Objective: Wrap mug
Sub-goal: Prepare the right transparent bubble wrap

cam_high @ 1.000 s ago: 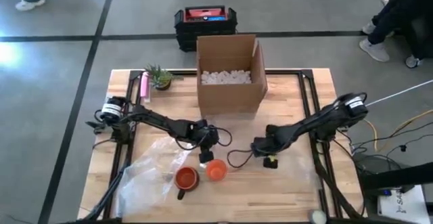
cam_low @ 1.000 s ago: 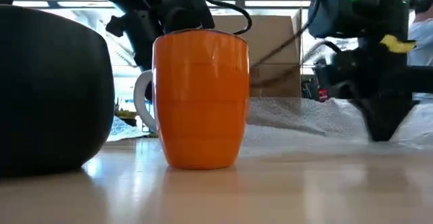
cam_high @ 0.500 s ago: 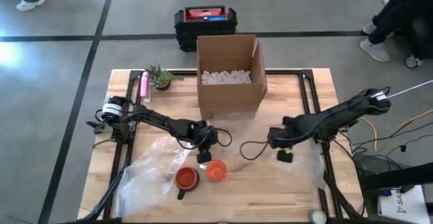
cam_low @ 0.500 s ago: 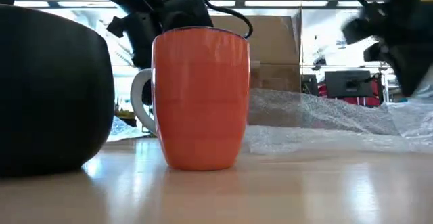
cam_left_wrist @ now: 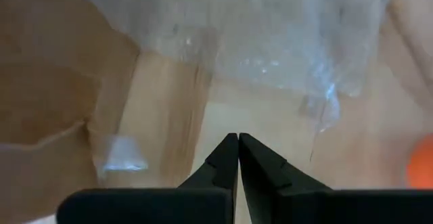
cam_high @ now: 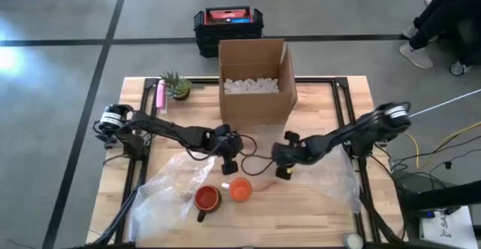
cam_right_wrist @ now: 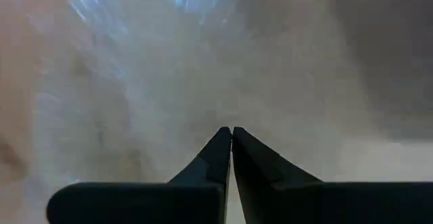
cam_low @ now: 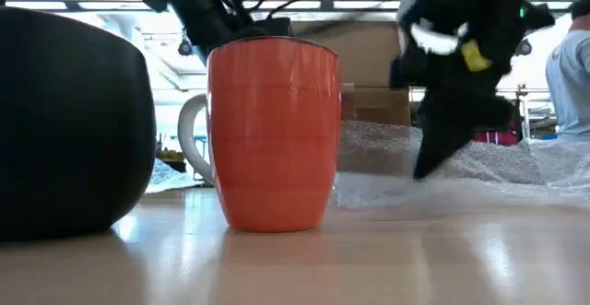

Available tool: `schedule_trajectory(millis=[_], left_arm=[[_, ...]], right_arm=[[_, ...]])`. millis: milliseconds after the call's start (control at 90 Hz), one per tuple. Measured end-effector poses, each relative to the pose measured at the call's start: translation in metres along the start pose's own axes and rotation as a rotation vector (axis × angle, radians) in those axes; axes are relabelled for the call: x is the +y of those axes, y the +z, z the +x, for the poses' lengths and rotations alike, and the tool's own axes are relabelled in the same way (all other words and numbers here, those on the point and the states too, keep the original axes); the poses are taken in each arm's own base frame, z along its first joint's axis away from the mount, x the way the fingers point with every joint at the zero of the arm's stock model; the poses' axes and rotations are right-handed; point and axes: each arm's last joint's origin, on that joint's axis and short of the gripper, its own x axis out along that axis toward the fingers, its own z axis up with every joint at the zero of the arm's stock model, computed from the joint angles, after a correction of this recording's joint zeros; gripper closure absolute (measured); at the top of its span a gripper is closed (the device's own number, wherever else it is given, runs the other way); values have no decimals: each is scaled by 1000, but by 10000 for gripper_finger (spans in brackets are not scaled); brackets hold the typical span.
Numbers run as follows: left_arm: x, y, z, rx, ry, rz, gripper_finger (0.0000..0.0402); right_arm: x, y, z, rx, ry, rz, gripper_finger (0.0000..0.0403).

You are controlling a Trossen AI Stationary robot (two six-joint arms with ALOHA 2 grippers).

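Note:
An orange mug (cam_high: 240, 190) (cam_low: 272, 139) stands upright near the table's front middle. A darker mug (cam_high: 207, 198) (cam_low: 64, 121) stands just left of it. Clear bubble wrap (cam_high: 173, 181) (cam_low: 479, 171) lies spread on the table around and behind them. My left gripper (cam_high: 228, 165) (cam_left_wrist: 238, 137) is shut and hangs just beyond the orange mug, above the wrap (cam_left_wrist: 270, 34). My right gripper (cam_high: 283, 171) (cam_right_wrist: 231, 130) is shut too, to the right of the orange mug, its tips close to the wrap (cam_right_wrist: 135, 82). My right gripper points slanting down from the table's right side at the bubble wrap (cam_low: 433, 181). I cannot tell whether its shut fingertips touch the wrap. My left gripper touches nothing.
An open cardboard box (cam_high: 255, 80) with white packing fill stands at the far middle. A small plant (cam_high: 177, 86) and a pink object (cam_high: 160, 95) sit at the far left. A black case (cam_high: 228, 23) is on the floor beyond the table. People stand at the room's far right.
My right gripper swung out toward the table's right edge, then came back left to a spot right of the orange mug, tips lowered close to the wrap. My left gripper has risen a little and drawn back toward the far edge. Both mugs have stayed in place.

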Motion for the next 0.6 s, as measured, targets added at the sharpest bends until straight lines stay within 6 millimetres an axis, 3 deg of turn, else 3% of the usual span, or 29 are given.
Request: schedule_trajectory(millis=[144,289,444,600], left_arm=[[0,2,1,-17,-4,11,401],[-2,5,1,-56,-14,10,401],[0,-1,5,-45,-9,32,401],[1,-15,14,-53,-15,19,401]], right_arm=[[16,21,21,-24,18,-39,401],[36,58,29,-107,91,-147,401],[46,97,5,-173,100,-257,401],[42,104,-24,-74,72,-302,401]])
